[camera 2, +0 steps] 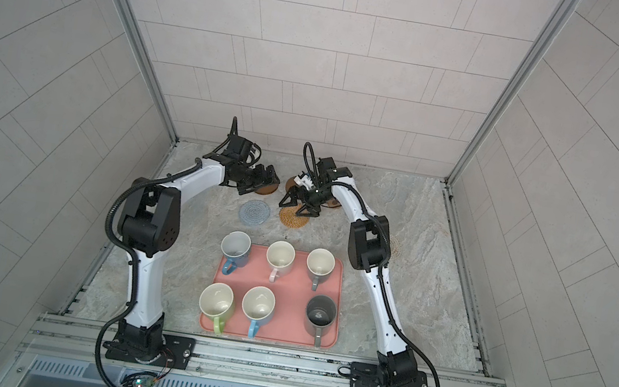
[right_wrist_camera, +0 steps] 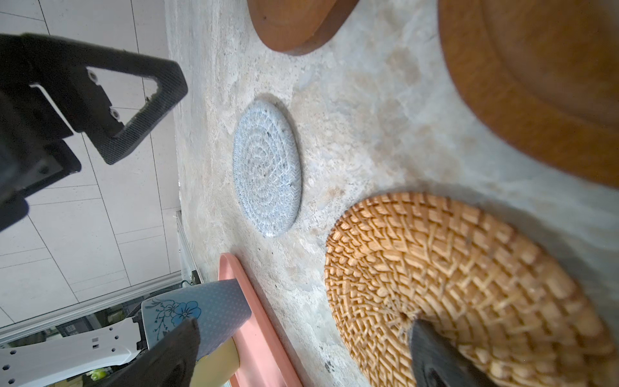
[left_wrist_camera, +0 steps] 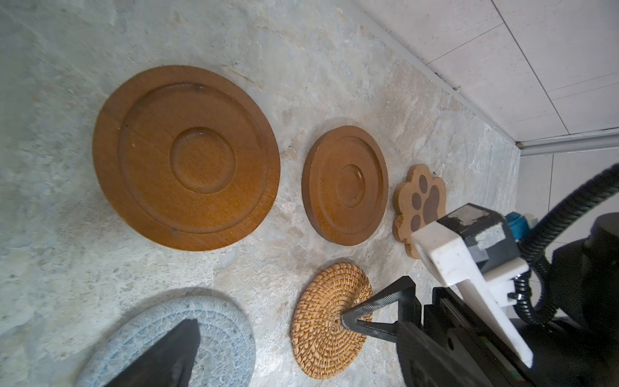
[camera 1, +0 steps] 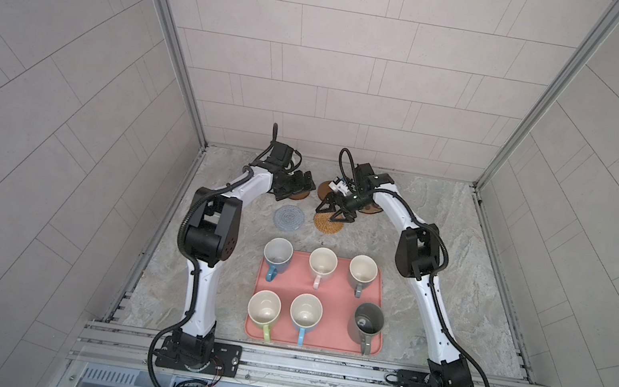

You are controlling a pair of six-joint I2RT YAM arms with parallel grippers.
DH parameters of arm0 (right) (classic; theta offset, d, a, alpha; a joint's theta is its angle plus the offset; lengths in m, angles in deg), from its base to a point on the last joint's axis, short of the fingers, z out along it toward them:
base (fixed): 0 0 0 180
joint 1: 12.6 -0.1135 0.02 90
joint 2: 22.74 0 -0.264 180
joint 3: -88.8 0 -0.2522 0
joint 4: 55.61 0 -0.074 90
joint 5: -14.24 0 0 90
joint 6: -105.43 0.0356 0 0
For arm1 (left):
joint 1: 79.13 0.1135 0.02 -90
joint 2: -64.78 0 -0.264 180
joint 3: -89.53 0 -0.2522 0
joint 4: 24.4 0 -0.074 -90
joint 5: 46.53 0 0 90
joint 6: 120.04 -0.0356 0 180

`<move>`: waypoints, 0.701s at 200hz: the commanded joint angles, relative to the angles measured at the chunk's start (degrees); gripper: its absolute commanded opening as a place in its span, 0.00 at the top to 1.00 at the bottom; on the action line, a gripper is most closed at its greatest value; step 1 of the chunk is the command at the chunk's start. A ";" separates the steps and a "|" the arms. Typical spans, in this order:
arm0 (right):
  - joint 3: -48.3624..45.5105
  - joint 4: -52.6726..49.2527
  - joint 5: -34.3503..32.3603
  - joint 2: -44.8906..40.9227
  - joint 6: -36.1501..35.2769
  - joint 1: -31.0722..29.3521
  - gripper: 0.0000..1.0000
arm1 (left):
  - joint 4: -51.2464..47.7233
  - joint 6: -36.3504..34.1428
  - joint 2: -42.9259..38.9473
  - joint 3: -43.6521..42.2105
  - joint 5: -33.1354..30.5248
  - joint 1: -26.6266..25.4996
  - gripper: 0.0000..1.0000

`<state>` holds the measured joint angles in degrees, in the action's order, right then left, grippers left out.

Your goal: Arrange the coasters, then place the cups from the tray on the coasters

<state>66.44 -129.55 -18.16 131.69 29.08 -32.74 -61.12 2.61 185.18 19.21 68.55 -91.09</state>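
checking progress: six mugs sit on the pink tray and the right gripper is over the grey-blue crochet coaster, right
No: the right gripper is over the golden rattan coaster, as both top views show. The six mugs do sit on the pink tray.

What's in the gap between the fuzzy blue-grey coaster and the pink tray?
Nothing but bare stone tabletop lies between the blue-grey coaster and the pink tray. The right wrist view shows that gap clearly; both top views agree.

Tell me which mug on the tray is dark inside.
The taller dark-grey mug, at the tray's near right corner in both top views; the other five have pale insides.
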 commanded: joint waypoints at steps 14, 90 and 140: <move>-3.24 -8.55 -4.61 2.46 -0.53 -2.10 0.00 | 0.64 0.40 -2.87 -0.90 -0.21 0.36 0.00; -3.84 -9.33 -2.94 2.37 -1.33 -2.21 0.01 | 0.63 0.31 -2.90 -1.04 -0.12 0.32 0.00; -4.31 -9.57 -3.27 2.01 -1.87 -2.26 0.00 | 0.78 0.32 -3.15 -1.66 -0.19 0.36 0.00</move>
<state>64.97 -133.18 -15.47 131.27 27.83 -34.11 -60.79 2.61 184.88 18.45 68.55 -91.09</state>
